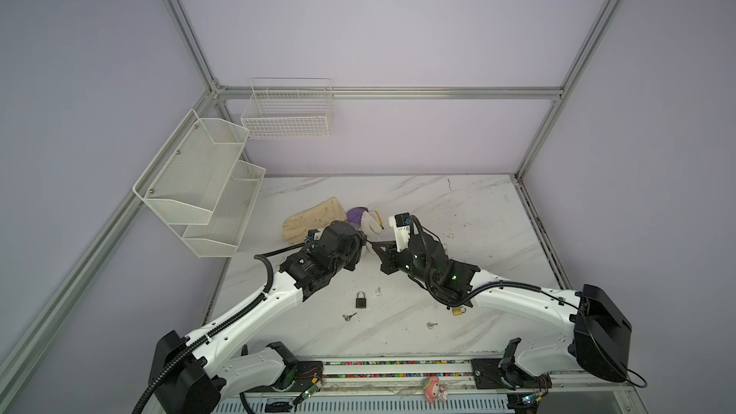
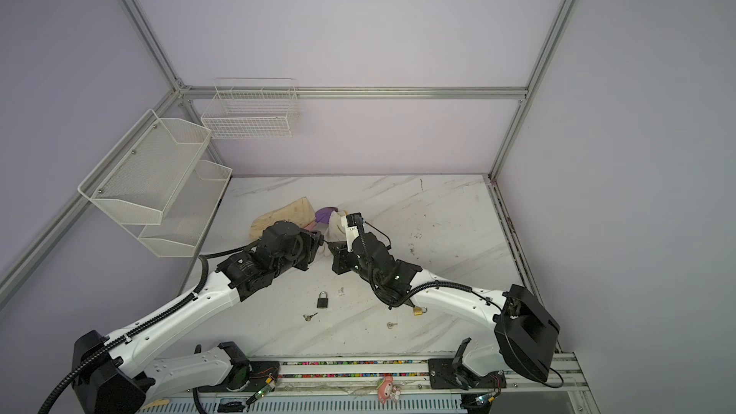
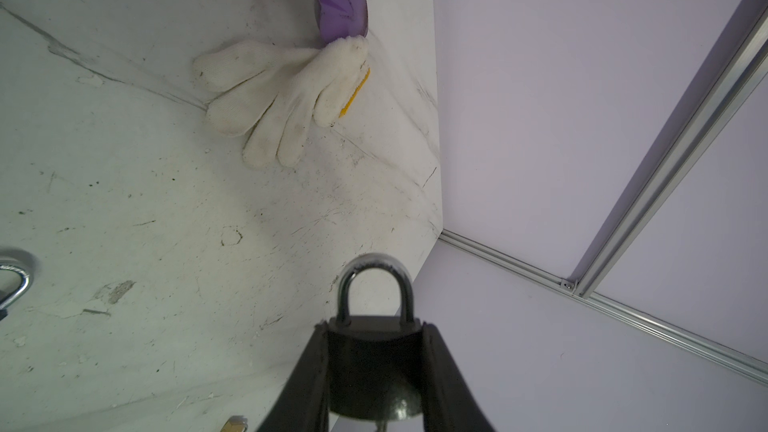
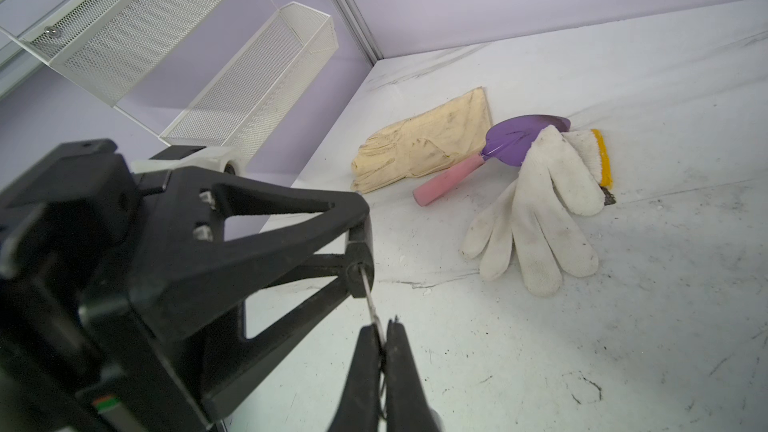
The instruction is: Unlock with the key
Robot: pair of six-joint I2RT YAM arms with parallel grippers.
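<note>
My left gripper (image 3: 376, 330) is shut on a black padlock (image 3: 374, 361), its steel shackle (image 3: 373, 272) pointing away with both legs seated in the body. In the right wrist view my right gripper (image 4: 383, 331) is shut on a thin silver key (image 4: 369, 290). The key's blade runs to the underside of the held padlock (image 4: 360, 261), where its tip is hidden. In both top views the two grippers meet tip to tip above mid-table, left gripper (image 1: 363, 241) facing right gripper (image 1: 374, 245).
On the table near the front lie a second black padlock (image 1: 361, 299), two loose keys (image 1: 349, 316) (image 1: 431, 324) and a brass padlock (image 1: 458, 311) under my right arm. Behind the grippers are a leather glove (image 1: 314, 215), a purple trowel (image 4: 519, 139) and a white knit glove (image 4: 540, 209). Mesh shelves (image 1: 199, 185) hang at left.
</note>
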